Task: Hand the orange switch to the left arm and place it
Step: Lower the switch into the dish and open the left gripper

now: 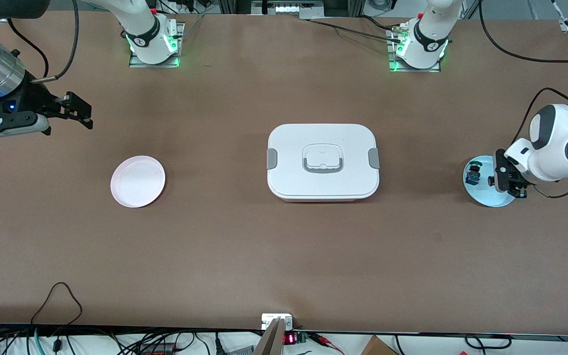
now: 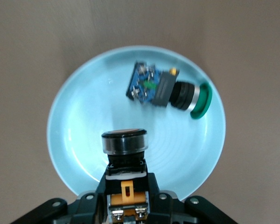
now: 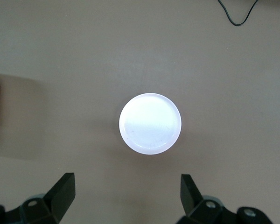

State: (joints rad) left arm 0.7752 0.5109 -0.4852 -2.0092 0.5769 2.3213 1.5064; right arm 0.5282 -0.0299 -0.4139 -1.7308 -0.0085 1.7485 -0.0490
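At the left arm's end of the table, my left gripper (image 1: 507, 181) hangs low over the pale blue dish (image 1: 481, 197), its wrist bent downward from the elbow joint and its jaws clamped on the orange switch (image 2: 124, 154). In the left wrist view I see the switch pinched upright between the black fingers (image 2: 151, 184), its black round cap uppermost and an orange tab showing lower down, over the dish's bare floor. Whether the switch touches the dish I cannot tell. A second component, the blue-and-green switch (image 2: 165, 88), lies on its side in the same dish, apart from the held one.

At the right arm's end, my right gripper (image 1: 74, 109) waits in the air, its forearm reaching in from the table's edge and lying nearly level. Its jaws stand wide and hold nothing; the right wrist view shows both fingertips (image 3: 63, 191) spread apart above the white plate (image 1: 138, 181), which rests on the brown table (image 1: 284, 256).

Between dish and plate, at the middle of the table, sits the box (image 1: 323, 161), lid on, grey clips at both ends.
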